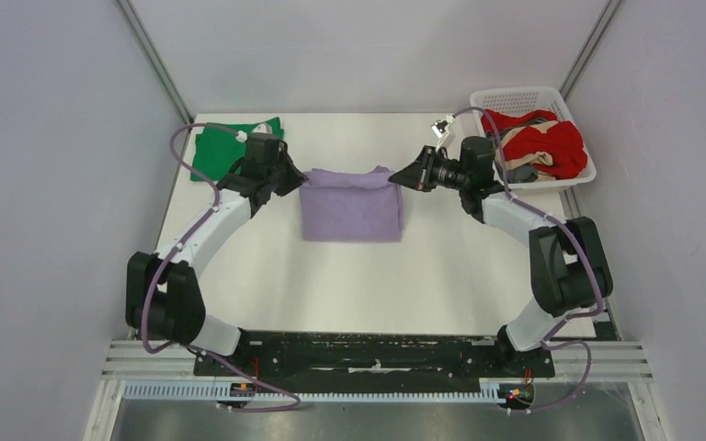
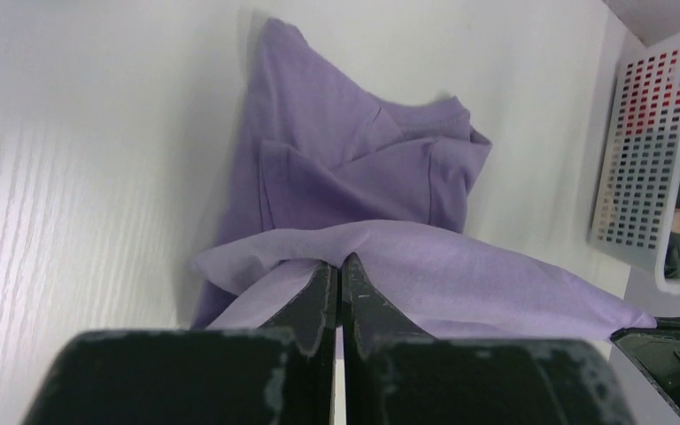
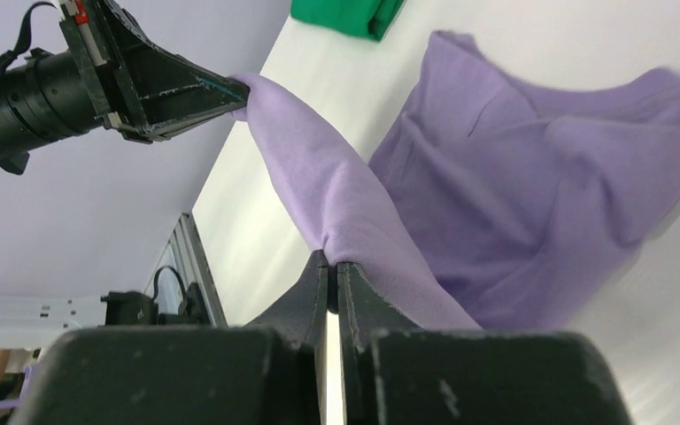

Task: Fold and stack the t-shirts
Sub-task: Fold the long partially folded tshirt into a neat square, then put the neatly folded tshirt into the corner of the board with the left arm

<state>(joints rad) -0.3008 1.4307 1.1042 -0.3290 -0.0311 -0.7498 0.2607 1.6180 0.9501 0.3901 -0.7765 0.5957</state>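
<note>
The left claw (image 2: 337, 270) is pressed together on a soft fold of the lavender shirt (image 1: 349, 209). The right claw (image 3: 329, 266) pinches the same edge, so the cloth hangs raised between them. The rest of it lies creased on the white table (image 1: 349, 285). A folded green shirt (image 1: 223, 152) lies just behind the left claw. Beyond the right claw, a white lattice basket (image 1: 518, 93) holds a crumpled red shirt (image 1: 556, 145).

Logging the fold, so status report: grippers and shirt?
Left gripper shut on purple shirt. Right gripper shut on it too. Edge lifted between them. Green shirt, basket aside.
</note>
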